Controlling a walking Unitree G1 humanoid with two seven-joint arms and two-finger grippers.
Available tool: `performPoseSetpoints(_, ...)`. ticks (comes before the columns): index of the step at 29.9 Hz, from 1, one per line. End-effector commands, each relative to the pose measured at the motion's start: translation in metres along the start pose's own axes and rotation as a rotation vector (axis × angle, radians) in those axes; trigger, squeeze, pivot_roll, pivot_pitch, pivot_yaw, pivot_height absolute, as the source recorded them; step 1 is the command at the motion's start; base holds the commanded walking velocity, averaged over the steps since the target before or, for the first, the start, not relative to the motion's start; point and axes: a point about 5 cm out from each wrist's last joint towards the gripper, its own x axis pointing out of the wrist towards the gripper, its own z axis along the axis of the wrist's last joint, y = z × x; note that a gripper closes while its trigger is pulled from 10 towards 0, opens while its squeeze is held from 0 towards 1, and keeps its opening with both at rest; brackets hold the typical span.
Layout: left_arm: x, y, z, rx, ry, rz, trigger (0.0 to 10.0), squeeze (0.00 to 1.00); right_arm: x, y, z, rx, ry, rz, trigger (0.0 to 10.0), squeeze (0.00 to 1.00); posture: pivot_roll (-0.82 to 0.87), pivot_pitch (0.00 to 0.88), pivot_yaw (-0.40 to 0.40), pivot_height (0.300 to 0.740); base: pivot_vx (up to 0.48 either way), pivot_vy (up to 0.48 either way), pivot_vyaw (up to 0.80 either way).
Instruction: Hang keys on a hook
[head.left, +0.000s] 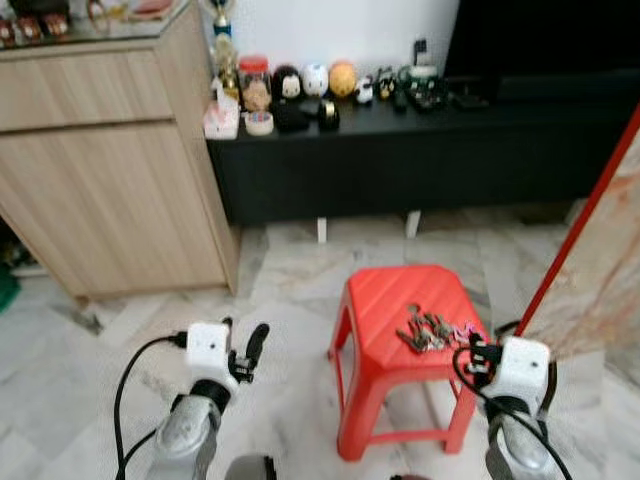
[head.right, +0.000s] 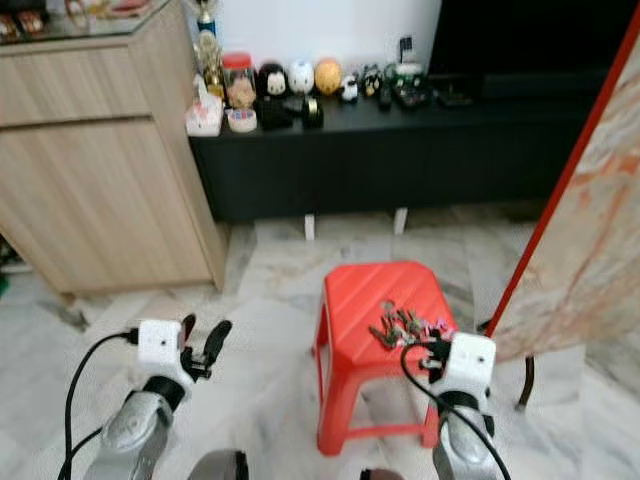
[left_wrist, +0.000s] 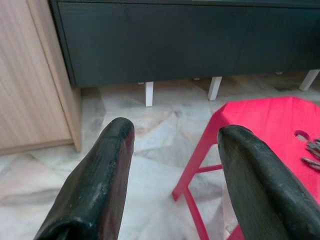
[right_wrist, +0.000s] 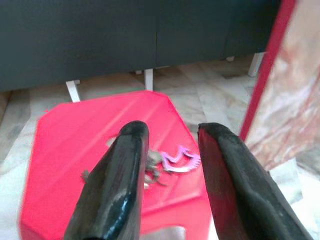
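Reaching for the keys (head.left: 430, 331) lying on the red stool (head.left: 385, 300). Right tool (right_wrist: 170, 150) spread wide just above them; left tool (left_wrist: 175, 170) wide too, idle beside. Next: lower and close, probably. No hook seen.

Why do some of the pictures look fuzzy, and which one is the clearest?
Left eye view: soft all over, so the keys on the red stool blur into a clump. Right wrist view: the keys smear beyond the open right end effector. Left wrist view: clearest, with crisp floor tiles past the open left end effector, though its fingers look dark and huge up close.
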Motion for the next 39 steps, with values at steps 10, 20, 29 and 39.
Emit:
performPoseSetpoints(10, -0.0025, 0.0033, -0.0040, 0.006, 0.023, 0.011, 10.0, 0.00, 0.0050, 0.0030, -0.0007, -0.004, 0.006, 0.019, 10.0, 0.00, 0.03, 0.000, -0.042, 0.621, 0.000, 0.000, 0.00)
performPoseSetpoints(20, -0.0017, 0.0035, -0.0050, 0.008, 0.024, 0.014, 10.0, 0.00, 0.0065, 0.0041, -0.0005, -0.004, 0.008, 0.020, 10.0, 0.00, 0.03, 0.000, -0.041, 0.621, 0.254, 0.000, 0.00)
performPoseSetpoints(29, -0.0019, 0.0061, -0.0041, 0.011, 0.019, 0.025, 10.0, 0.00, 0.0056, 0.0048, -0.0049, -0.009, 0.024, 0.029, 10.0, 0.00, 0.03, 0.000, -0.042, 0.621, 0.338, 0.000, 0.00)
performPoseSetpoints(39, -0.0042, 0.0075, -0.0068, 0.011, 0.021, 0.032, 10.0, 0.00, 0.0080, 0.0008, -0.0058, -0.017, 0.030, 0.025, 10.0, 0.00, 0.03, 0.000, -0.042, 0.621, 0.350, 0.000, 0.00)
